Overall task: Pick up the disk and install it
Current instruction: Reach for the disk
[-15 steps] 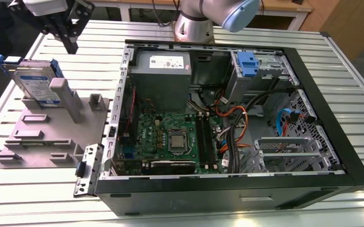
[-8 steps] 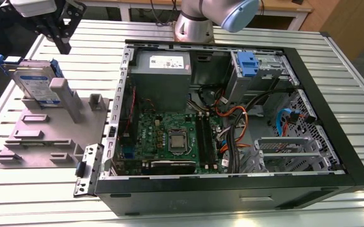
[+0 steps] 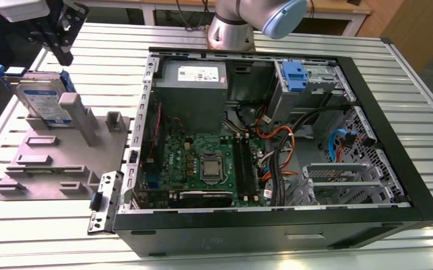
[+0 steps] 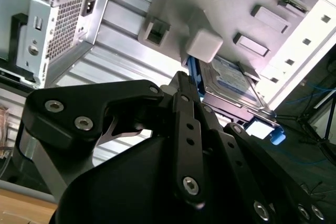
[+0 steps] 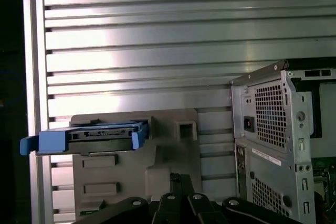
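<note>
One disk point(image 3: 42, 101) stands on its short end at the far end of a grey holder point(image 3: 51, 163), on the exterior view's left. It tilts slightly, with its white-and-blue label facing the exterior camera. Blue rails run along its sides, and in the first wrist view it is seen edge-on point(image 5: 100, 136) with a blue tab at each end. A tall grey post point(image 3: 77, 118) of the holder rises just beside the labelled face.

The gripper point(image 3: 65, 56) hangs above the far top corner of the disk, near it but apart from it. Its jaws look pressed together with nothing between them.

The holder lies on a slatted aluminium table point(image 3: 396, 73). Just beside it, toward the exterior view's right, an open computer case point(image 3: 276, 228) lies on its side. Inside are a green motherboard point(image 3: 201, 157), a grey power supply point(image 3: 193, 84) at the far side and a bare blue clip point(image 3: 295, 76) in the far right bay. The arm's base point(image 3: 231, 34) stands on the table behind the case.
</note>
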Available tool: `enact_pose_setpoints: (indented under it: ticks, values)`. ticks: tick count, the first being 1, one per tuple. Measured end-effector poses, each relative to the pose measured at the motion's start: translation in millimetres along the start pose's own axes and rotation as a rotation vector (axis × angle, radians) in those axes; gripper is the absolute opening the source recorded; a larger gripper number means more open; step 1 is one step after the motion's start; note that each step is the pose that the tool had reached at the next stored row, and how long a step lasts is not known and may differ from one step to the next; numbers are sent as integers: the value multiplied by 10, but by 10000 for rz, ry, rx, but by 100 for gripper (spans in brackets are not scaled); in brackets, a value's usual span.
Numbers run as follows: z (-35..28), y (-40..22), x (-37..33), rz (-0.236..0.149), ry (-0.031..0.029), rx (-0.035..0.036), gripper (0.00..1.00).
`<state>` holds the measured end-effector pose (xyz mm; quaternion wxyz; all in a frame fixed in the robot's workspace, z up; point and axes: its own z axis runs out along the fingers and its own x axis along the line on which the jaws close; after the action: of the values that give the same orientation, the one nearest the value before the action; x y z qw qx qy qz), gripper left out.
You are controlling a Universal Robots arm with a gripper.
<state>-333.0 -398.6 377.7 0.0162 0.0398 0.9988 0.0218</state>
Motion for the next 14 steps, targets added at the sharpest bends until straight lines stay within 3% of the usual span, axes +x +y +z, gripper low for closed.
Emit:
enact_pose_setpoints:
  ticks: [11,14]
  values:
    - [64,-21,323,14,-26,0,11]
    - [89,-25,381,15,-26,0,11]
